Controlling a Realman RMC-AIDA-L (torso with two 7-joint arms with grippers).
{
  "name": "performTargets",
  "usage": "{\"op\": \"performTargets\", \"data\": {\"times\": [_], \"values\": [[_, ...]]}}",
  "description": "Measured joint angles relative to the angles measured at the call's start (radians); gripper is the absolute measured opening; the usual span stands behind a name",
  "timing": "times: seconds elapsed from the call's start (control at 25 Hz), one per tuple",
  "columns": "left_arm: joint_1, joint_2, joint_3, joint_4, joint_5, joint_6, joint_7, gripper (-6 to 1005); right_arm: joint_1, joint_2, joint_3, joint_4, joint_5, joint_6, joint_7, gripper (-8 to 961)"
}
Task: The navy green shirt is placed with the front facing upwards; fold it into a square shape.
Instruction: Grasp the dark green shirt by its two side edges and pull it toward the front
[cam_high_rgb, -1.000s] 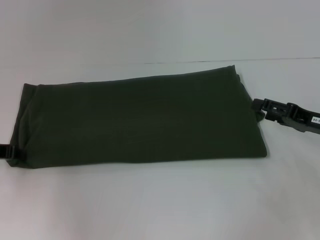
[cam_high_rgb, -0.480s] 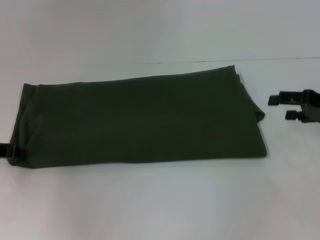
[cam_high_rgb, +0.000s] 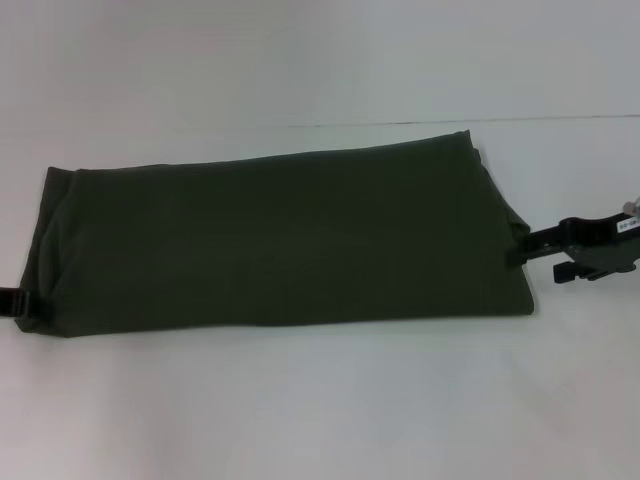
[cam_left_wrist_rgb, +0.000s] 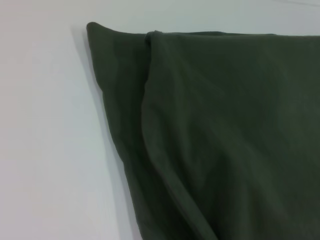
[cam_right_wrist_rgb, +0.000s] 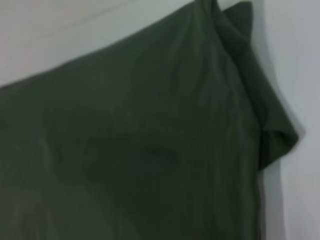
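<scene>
Item: dark olive-green cotton shirt (cam_high_rgb: 280, 240), long folded band, plain side up, mid-bench | Right hand (cam_high_rgb: 532, 256): at its right-edge end, open | Left hand (cam_high_rgb: 12, 302): left-edge end, grip state cannot tell | Advice: pinch every layer, fold end-to-end squarely.

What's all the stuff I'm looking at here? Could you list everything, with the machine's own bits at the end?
navy green shirt: one, dark olive green, folded into a long band lying flat across the middle of the table, plain fabric facing up.
table: one, white, under the shirt and all around it.
left gripper: one, black, only its tip showing at the shirt's near left corner.
right gripper: one, black, fingers spread at the shirt's right edge, near the small flap of cloth sticking out there.
</scene>
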Motion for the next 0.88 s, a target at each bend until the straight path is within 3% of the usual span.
{"op": "performTargets", "data": {"times": [0.28, 0.88], "values": [[-0.001, 0.003, 0.001, 0.009, 0.003, 0.011, 0.000, 30, 0.030, 0.029, -0.010, 0.009, -0.051, 0.016, 0.002, 882], [-0.004, 0.003, 0.006, 0.007, 0.004, 0.007, -0.003, 29, 0.023, 0.061, -0.032, 0.037, -0.067, 0.080, -0.008, 835]]}}
